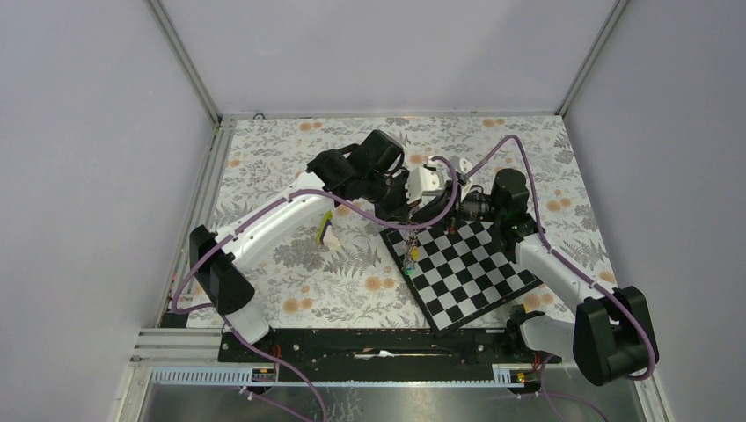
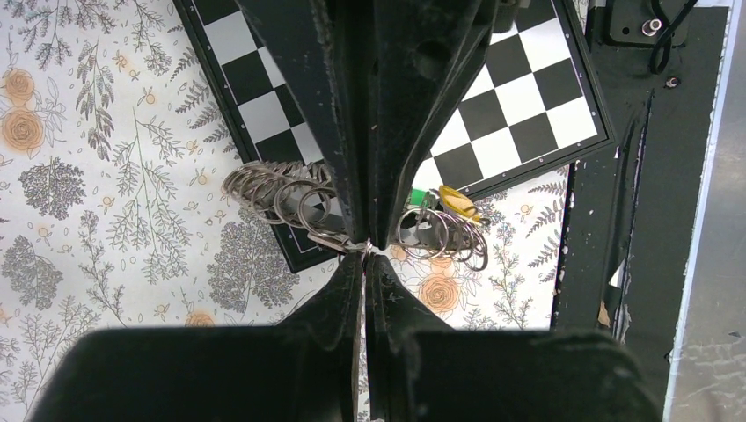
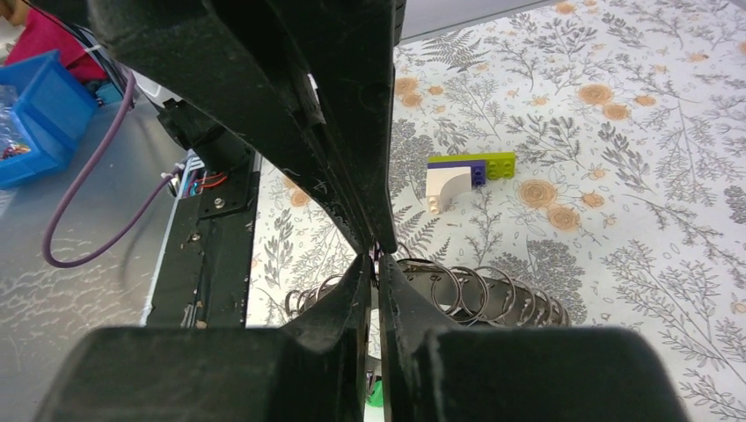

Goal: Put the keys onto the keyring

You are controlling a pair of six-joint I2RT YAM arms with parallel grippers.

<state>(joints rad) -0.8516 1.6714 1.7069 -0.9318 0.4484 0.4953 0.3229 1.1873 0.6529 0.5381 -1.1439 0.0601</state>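
The keyring (image 2: 268,189) is a grey coil-rimmed ring hanging in the air over the far left corner of the chessboard (image 1: 466,272). My left gripper (image 2: 365,252) is shut on its rim, with coils spreading to either side of the fingers. My right gripper (image 3: 376,255) meets it tip to tip from the opposite side, its jaws closed to a thin slit on the same stretch of keyring (image 3: 479,290). The keys (image 1: 411,255) dangle below the ring; a yellow head (image 2: 457,202) and a green head (image 2: 418,195) show. Other key heads are hidden.
A lime, purple and white block piece (image 1: 326,230) lies on the floral cloth left of the board, also visible as the block (image 3: 462,173) in the right wrist view. The black base rail (image 1: 378,343) runs along the near edge. A blue bin (image 3: 35,123) sits off the table.
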